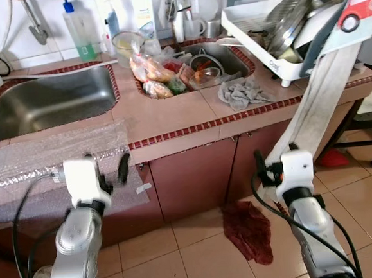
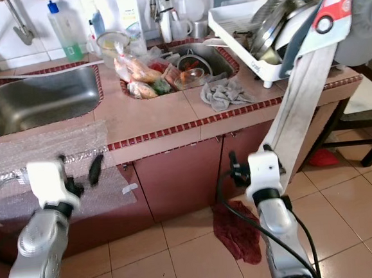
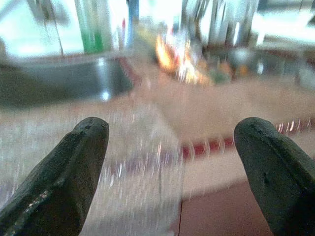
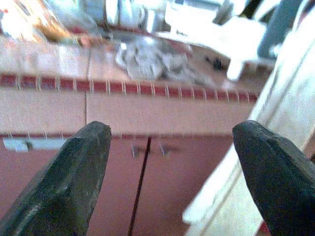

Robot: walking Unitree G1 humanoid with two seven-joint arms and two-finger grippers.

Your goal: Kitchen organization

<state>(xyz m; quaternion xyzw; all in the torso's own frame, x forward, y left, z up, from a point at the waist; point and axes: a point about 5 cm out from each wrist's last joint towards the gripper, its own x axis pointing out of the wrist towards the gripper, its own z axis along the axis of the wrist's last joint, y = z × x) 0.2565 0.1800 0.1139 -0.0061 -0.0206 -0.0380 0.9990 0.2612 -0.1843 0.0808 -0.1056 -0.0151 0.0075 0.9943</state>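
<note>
2 sinks (image 1: 51, 101), 1 grey rag (image 1: 241, 93), maybe 2 mugs (image 1: 193, 27)

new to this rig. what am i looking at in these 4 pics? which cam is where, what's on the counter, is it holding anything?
It is a humanoid robot standing at a kitchen counter. The two wide pictures come from a stereo camera on its head, looking down at its silver arms. The other two come from wrist cameras, each looking out between that gripper's two black fingers.

The left gripper is raised at the counter edge by a sheet of bubble wrap. The right gripper is in front of the cabinet doors, beside a hanging white towel. Both are open and hold nothing.

On the counter: an empty steel sink, a second sink crowded with dishes and food bags, a grey rag, a dish rack and a green soap bottle. A dark red cloth lies on the floor.
</note>
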